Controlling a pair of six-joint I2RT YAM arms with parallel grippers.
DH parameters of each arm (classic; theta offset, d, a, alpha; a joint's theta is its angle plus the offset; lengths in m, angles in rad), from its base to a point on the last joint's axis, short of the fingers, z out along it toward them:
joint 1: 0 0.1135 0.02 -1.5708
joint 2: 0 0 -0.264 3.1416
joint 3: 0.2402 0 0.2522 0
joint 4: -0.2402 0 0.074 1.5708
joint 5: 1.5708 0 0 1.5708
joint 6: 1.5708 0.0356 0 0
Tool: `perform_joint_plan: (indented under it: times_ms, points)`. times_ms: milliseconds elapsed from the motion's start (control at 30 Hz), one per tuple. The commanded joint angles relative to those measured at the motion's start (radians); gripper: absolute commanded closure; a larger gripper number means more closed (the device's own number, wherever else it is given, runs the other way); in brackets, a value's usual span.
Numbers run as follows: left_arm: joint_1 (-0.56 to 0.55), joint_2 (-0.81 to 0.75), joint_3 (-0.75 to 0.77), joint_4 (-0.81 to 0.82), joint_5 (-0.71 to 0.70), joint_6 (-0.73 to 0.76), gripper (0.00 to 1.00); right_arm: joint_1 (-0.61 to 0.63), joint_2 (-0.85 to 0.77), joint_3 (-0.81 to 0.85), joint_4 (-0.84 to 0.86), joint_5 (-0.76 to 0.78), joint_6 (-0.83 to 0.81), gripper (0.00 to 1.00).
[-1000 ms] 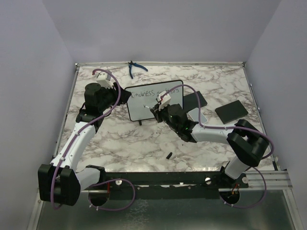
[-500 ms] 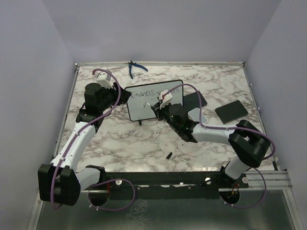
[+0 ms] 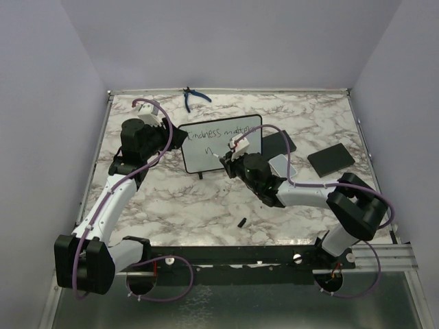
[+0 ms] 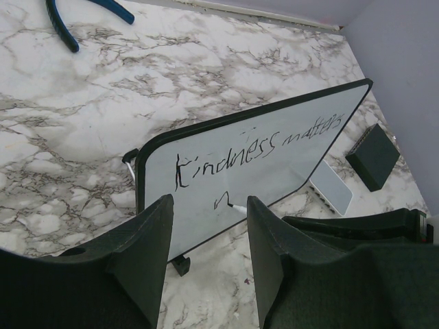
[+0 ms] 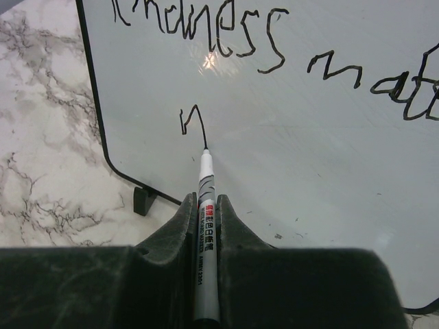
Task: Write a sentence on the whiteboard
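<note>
The whiteboard (image 3: 203, 156) stands tilted on small black feet at the table's middle back. The sentence (image 3: 221, 132) on it reads "Kindness matters" in the top line (image 4: 255, 147) (image 5: 226, 34). Below it is one small hooked stroke (image 5: 191, 120). My right gripper (image 3: 230, 159) is in front of the board, shut on a grey-and-white marker (image 5: 206, 205). The marker's black tip rests on the board at the end of that stroke. My left gripper (image 4: 209, 205) hovers open by the board's left end, with nothing between its fingers.
Blue pliers (image 3: 194, 97) lie at the back edge. Two flat black pads (image 3: 330, 157) (image 3: 280, 142) lie right of the board, with a pale grey eraser block (image 4: 330, 188) just right of its front right corner. A small black cap (image 3: 242, 221) lies near the front.
My right gripper has shifted a little right and nearer with the marker, uncovering the word "matters". A first stroke has appeared on the second line. The left arm has stayed still.
</note>
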Motion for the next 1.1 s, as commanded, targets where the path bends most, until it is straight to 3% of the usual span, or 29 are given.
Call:
perform_joint_plan:
  times_ms: [0,633,1067]
  points:
    - [-0.007,-0.020,-0.005,0.021,0.020,-0.004,0.51,0.001,-0.017,-0.003,0.004,0.028,0.006,1.00]
    - [-0.007,-0.023,-0.007,0.022,0.020,-0.003,0.51,0.001,-0.051,0.043,0.036,0.081,-0.013,1.00]
    - [-0.007,-0.024,-0.007,0.022,0.021,-0.004,0.51,0.001,-0.053,-0.027,0.010,0.093,0.042,1.00]
